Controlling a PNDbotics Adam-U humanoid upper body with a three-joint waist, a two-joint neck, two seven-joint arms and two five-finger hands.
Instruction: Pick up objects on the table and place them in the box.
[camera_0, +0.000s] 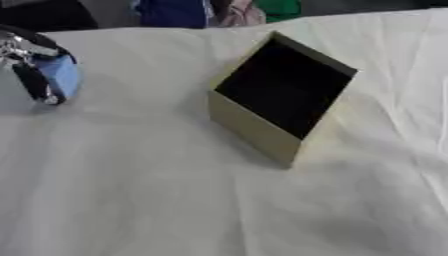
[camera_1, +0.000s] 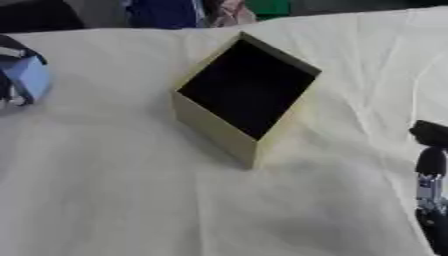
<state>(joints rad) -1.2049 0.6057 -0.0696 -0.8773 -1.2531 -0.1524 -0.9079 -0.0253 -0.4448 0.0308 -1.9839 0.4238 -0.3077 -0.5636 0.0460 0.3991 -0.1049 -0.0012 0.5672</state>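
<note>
**Left hand holding a blue object at the left edge, box dark and seemingly empty**

I see my left hand (camera_0: 35, 67) at the left edge of the tabletop (camera_0: 157, 200), toward the far side, with its fingers curled round a light blue object (camera_0: 61, 75); I can make out only its colour and a rounded block shape. Hand and object sit well apart from the box (camera_0: 282, 95), which stands near the middle of the tabletop, slightly toward the far edge, turned so one corner points at me. The box is tan on the outside with an open top; its inside is dark and I can see nothing lying in it, though the shadow hides the bottom. My right hand (camera_1: 430, 150) shows only in the right eye view, at the right edge toward the near corner, its fingers pointing up and relaxed, touching nothing. A white cloth covers the tabletop, creased around the box
</note>
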